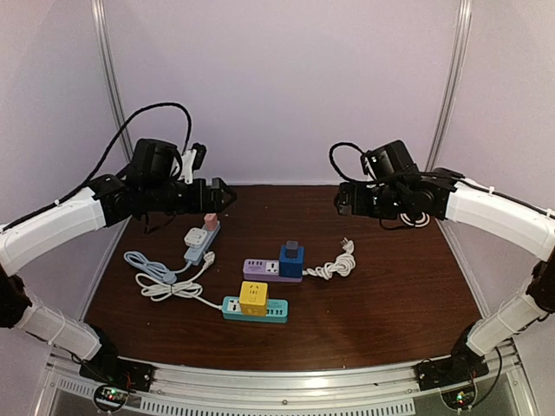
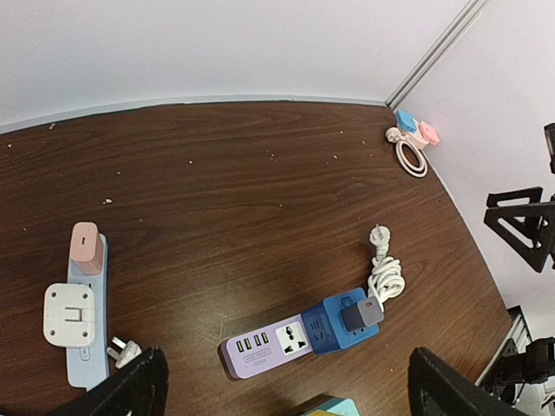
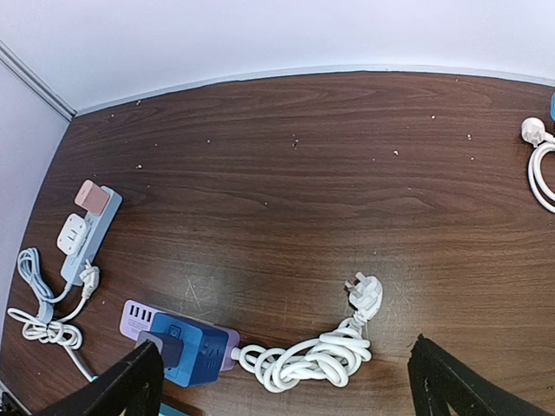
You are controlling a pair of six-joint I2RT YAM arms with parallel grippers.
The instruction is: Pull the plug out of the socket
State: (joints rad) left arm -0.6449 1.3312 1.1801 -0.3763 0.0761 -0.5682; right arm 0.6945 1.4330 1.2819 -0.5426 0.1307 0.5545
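Your left gripper (image 1: 224,196) and right gripper (image 1: 341,203) hover over the table (image 1: 390,295), jaws spread wide, holding nothing. The grey plug (image 1: 292,246) sits in the blue adapter (image 1: 291,263) on the purple strip (image 1: 258,269), mid-table between both arms — a pink plug (image 1: 210,220) stands on the pale blue strip (image 1: 197,247), left.

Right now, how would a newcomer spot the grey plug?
On the brown table, look at the purple power strip in the middle. A blue cube adapter sits on its right end, and the small grey plug tops it; the yellow cube and pink adapter nearby carry nothing.
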